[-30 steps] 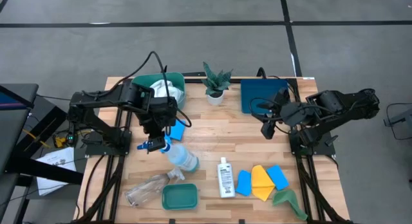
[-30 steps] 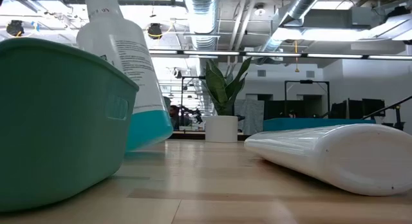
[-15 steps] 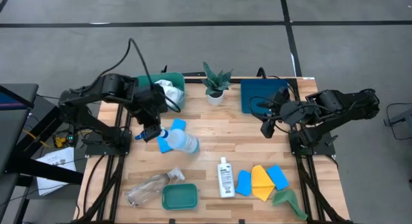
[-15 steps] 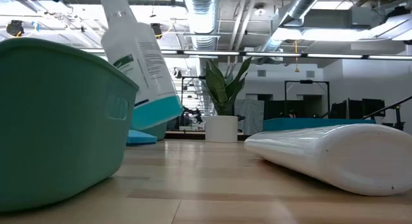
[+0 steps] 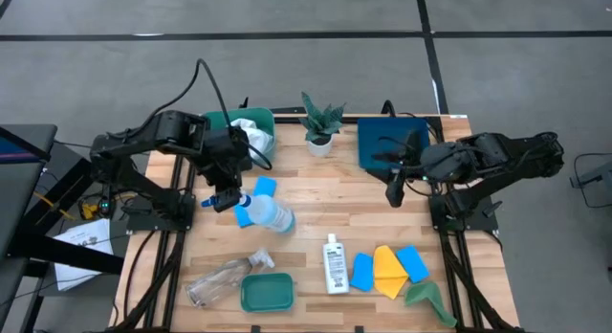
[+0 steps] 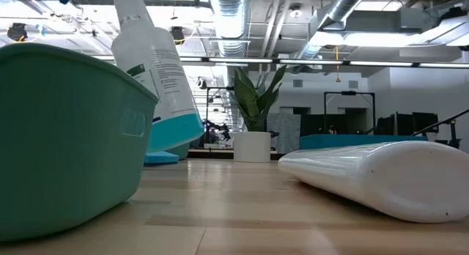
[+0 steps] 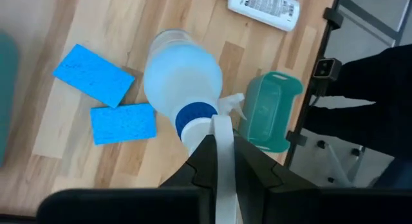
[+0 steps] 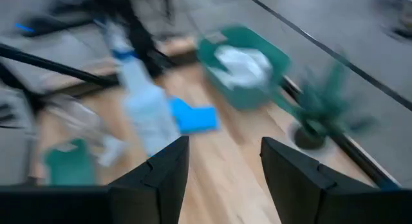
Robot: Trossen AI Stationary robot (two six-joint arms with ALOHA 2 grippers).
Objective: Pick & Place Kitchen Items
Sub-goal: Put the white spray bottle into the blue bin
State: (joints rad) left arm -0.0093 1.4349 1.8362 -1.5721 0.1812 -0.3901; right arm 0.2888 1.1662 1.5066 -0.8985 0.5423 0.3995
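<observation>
My left gripper point(image 5: 226, 196) is shut on the white spray bottle with the blue trigger point(image 5: 271, 215), over the left middle of the table. The bottle also shows tilted in the low view point(image 6: 156, 72). Two blue sponges point(image 5: 263, 187) point(image 5: 246, 216) lie on the wood beside and under it. My right gripper point(image 5: 392, 192) is open and empty, in front of the dark blue tray point(image 5: 390, 142). The clear spray bottle point(image 5: 223, 280), small white bottle point(image 5: 333, 263), two more blue sponges point(image 5: 361, 272), yellow cloth point(image 5: 388, 269) and green cloth point(image 5: 426, 297) lie near the front edge. My left gripper pinches the bottle's white spray head point(image 7: 221, 141), just above the blue collar point(image 7: 196, 117), between its two fingers. The fingers point slanting down toward the table's near right. The bottle hangs tilted below them, its base point(image 6: 176, 134) lifted clear of the wood.
A green tub point(image 5: 232, 122) holding a white cloth point(image 5: 251, 134) stands at the back left. A potted plant point(image 5: 320, 124) stands at the back middle. A small green tub point(image 5: 266, 293) sits at the front, beside the clear bottle.
My left gripper has gone up and toward the table's far edge with the spray bottle. The bottle was already tilted, and now it is farther from the front edge.
</observation>
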